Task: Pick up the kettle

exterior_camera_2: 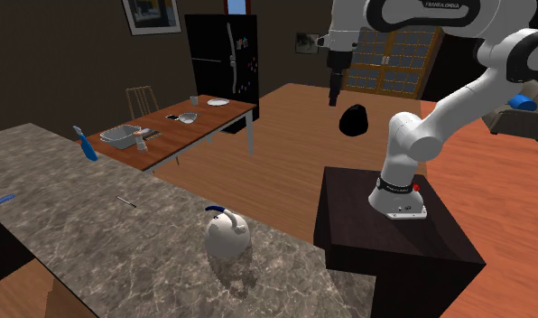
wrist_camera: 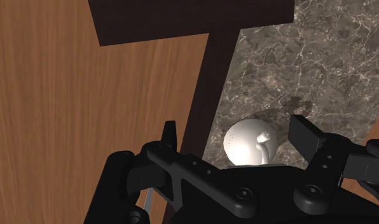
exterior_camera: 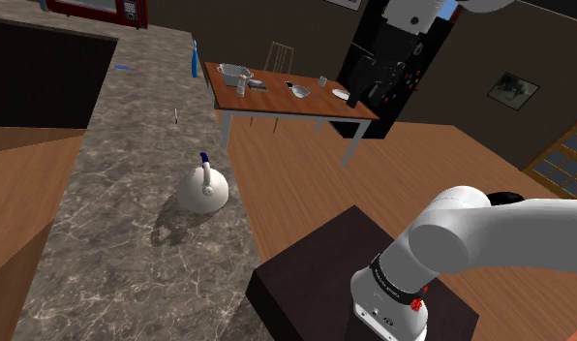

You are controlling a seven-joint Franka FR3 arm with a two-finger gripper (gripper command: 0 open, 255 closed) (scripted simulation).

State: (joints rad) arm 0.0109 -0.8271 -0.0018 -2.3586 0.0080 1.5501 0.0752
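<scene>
Gripper (exterior_camera_2: 333, 98) hangs spread well above the white kettle (wrist_camera: 245, 143); best moved sideways over it first, then lowered, straddling the top handle (exterior_camera_2: 224, 214) before closing

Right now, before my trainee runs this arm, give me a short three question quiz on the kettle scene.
1. True or false: the end effector is shut on the kettle.
2. The kettle's body is: A red, B white, C green.
3. Fill in: the kettle stands on the marbled ___.
Key: 1 false, the fingers stand apart, well above the kettle. 2 B. 3 counter.
</scene>
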